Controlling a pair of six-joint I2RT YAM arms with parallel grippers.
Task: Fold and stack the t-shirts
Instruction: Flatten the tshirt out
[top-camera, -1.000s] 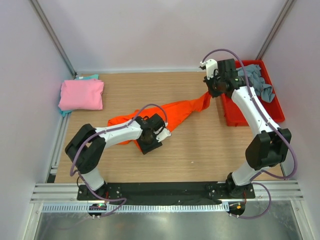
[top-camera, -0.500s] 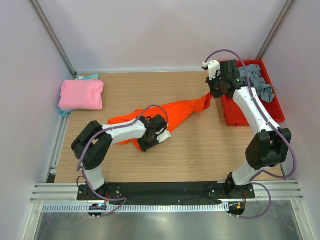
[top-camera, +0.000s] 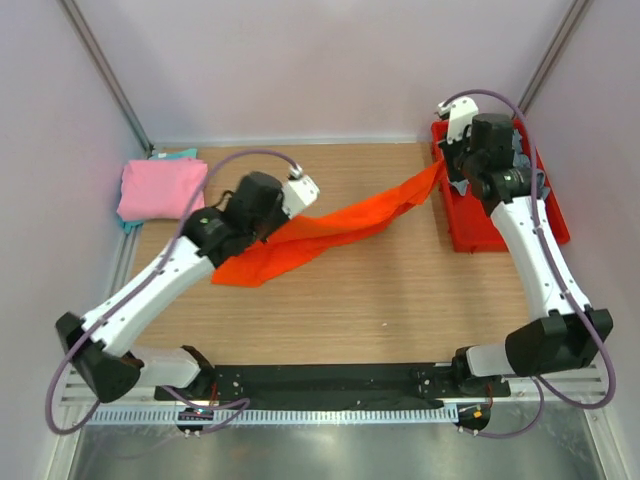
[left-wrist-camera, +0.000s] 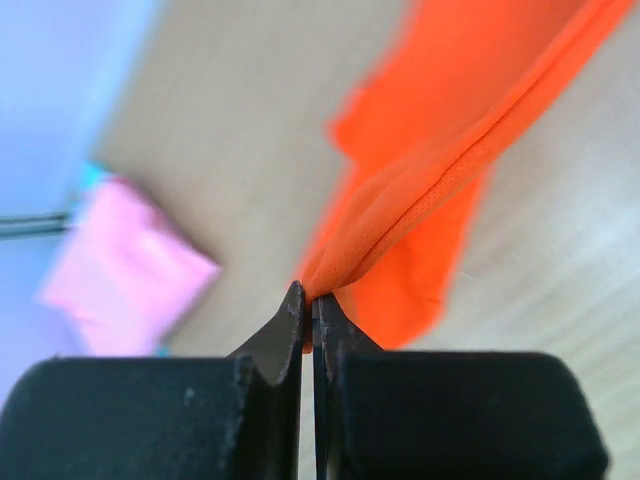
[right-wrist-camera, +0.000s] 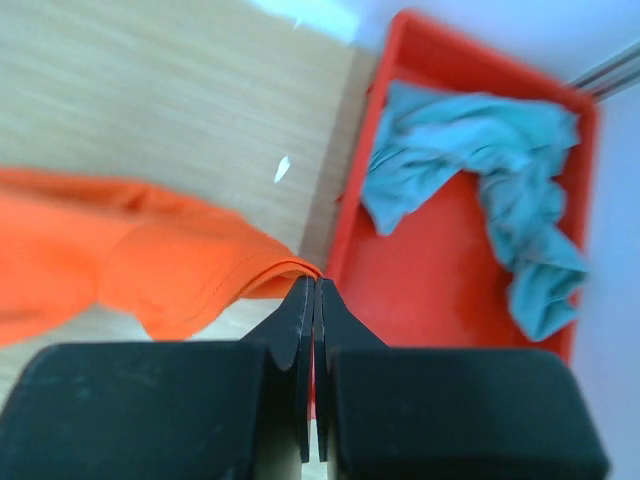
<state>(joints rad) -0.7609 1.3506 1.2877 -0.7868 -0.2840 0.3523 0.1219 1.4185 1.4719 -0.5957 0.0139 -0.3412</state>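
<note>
Above the worktop (top-camera: 400, 290) the orange t-shirt (top-camera: 320, 230) hung stretched out. At the far right the red bin (top-camera: 470, 238) held the crumpled grey-blue t-shirt (right-wrist-camera: 480, 190); the pink t-shirt (top-camera: 163, 188) lay folded at the far left. My left end effector (left-wrist-camera: 310, 300) and right end effector (right-wrist-camera: 313, 290) were each closed tightly on the orange cloth.

Plain bright orange t-shirt (top-camera: 320, 225); plain pink t-shirt (top-camera: 162, 188); teal t-shirt (top-camera: 183, 154); grey-blue t-shirt (right-wrist-camera: 480, 190); red bin (right-wrist-camera: 440, 290); tan wood-grain table (top-camera: 400, 290).
</note>
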